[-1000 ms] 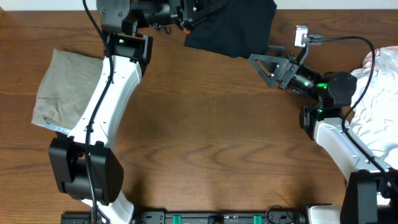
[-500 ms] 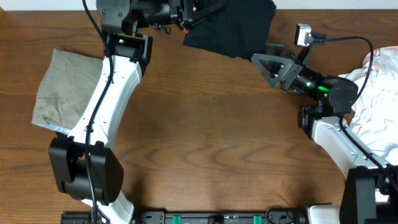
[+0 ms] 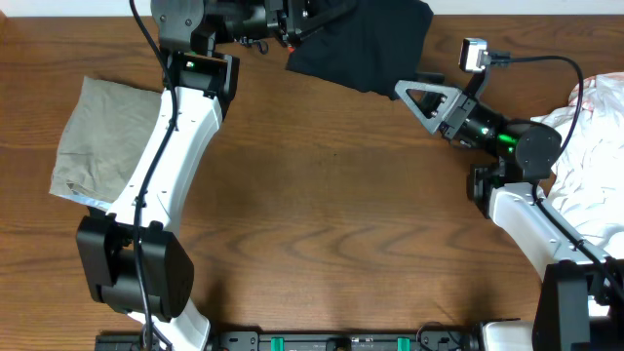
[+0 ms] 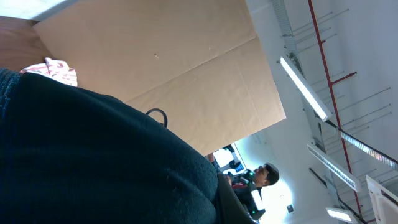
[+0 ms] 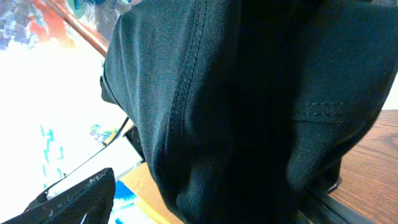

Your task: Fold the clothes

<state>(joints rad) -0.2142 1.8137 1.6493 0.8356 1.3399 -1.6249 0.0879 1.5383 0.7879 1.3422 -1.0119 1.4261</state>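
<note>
1 pair of black trousers (image 3: pixel 370 44) hangs in the air above the far part of the table (image 3: pixel 322 214). 1 khaki garment (image 3: pixel 97 141) lies at the left and 1 white heap (image 3: pixel 595 146) at the right. There are 2 grippers. The left gripper (image 3: pixel 297 27) is clenched on the trousers' left edge. The right gripper (image 3: pixel 409 86) has its jaws spread, with the trousers' right edge between them.

The left arm (image 3: pixel 171 146) and right arm (image 3: pixel 526 210) have white link shells, black joint housings, green indicator lights and black cables.

Black trousers (image 3: pixel 366 44); khaki-grey garment (image 3: pixel 97 146); white fabrics (image 3: pixel 597 146); brown table (image 3: pixel 331 205).
</note>
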